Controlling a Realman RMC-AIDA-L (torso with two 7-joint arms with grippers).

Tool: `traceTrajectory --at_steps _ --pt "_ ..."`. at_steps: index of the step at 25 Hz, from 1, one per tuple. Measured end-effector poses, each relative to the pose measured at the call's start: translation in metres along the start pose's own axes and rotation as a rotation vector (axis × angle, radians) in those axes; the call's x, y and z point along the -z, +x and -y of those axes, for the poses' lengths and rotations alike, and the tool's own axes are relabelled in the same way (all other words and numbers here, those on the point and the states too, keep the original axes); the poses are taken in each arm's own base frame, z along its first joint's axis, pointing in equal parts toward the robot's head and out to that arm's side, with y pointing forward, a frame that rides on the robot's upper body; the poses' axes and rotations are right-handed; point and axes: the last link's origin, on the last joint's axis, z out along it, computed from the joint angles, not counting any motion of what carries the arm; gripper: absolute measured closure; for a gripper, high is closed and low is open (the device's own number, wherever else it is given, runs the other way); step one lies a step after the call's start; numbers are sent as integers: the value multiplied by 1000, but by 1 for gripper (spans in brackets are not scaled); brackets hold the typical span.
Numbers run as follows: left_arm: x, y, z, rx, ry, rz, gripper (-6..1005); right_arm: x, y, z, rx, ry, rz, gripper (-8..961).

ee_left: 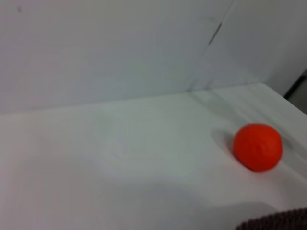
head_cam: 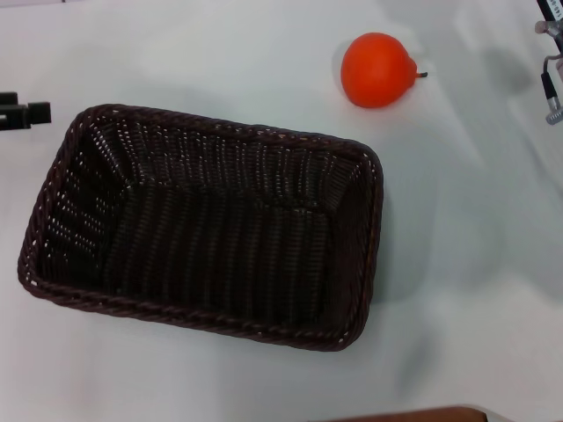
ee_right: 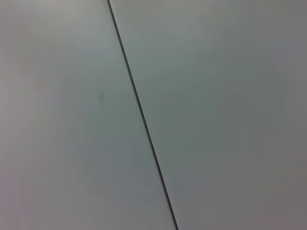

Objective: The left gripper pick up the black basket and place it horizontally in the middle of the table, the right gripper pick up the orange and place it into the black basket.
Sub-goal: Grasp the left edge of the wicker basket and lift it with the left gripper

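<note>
The black basket [head_cam: 211,224] lies lengthwise across the middle of the white table [head_cam: 475,264], empty, its open side up. The orange [head_cam: 378,69] rests on the table beyond the basket's far right corner, apart from it. The left gripper [head_cam: 22,112] shows only as a thin black finger at the left edge, just clear of the basket's far left corner. The right gripper [head_cam: 552,18] peeks in at the top right corner, to the right of the orange and holding nothing I can see. The left wrist view shows the orange [ee_left: 257,146] and a bit of basket rim [ee_left: 278,221].
A grey cable fitting [head_cam: 551,97] hangs off the right arm at the right edge. A brown edge [head_cam: 413,415] shows at the table's near side. The right wrist view shows only a pale wall with a dark seam [ee_right: 141,115].
</note>
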Motion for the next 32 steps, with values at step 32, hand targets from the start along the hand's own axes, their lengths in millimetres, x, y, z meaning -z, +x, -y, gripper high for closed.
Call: traceTrajectory --at_steps 32 --pt "11 -2 -18 75 -13 212 206 -1 -7 -8 4 -49 55 147"
